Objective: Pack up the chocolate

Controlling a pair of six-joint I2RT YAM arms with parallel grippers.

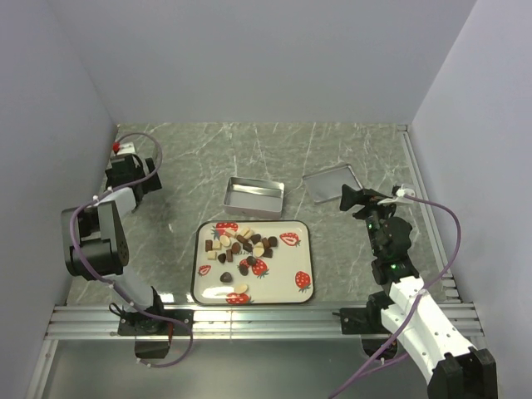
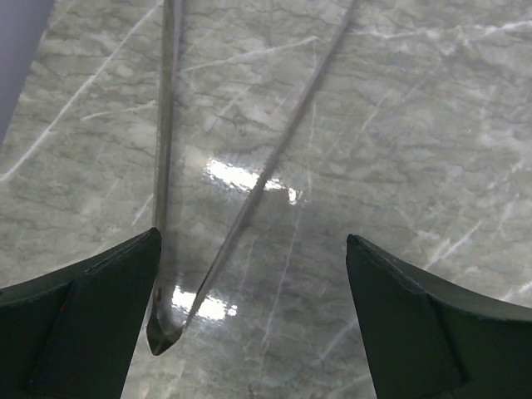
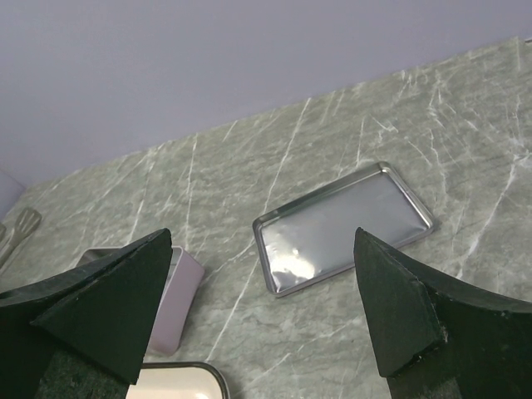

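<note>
Chocolate (image 1: pixel 241 244) sits loose on the strawberry-print tray (image 1: pixel 253 301), bunched toward its far-left part, on the bench (image 1: pixel 191 150) between the two arms. An open metal tin (image 1: pixel 253 198) stands just beyond the tray, its lid (image 1: pixel 332 183) flat to the right. Left gripper (image 2: pixel 252 241): jaws spread wide, gripping nothing, with metal tongs (image 2: pixel 274 158) lying on the bench below. Right gripper (image 3: pixel 262 235): jaws wide apart and empty, facing the lid.
</note>
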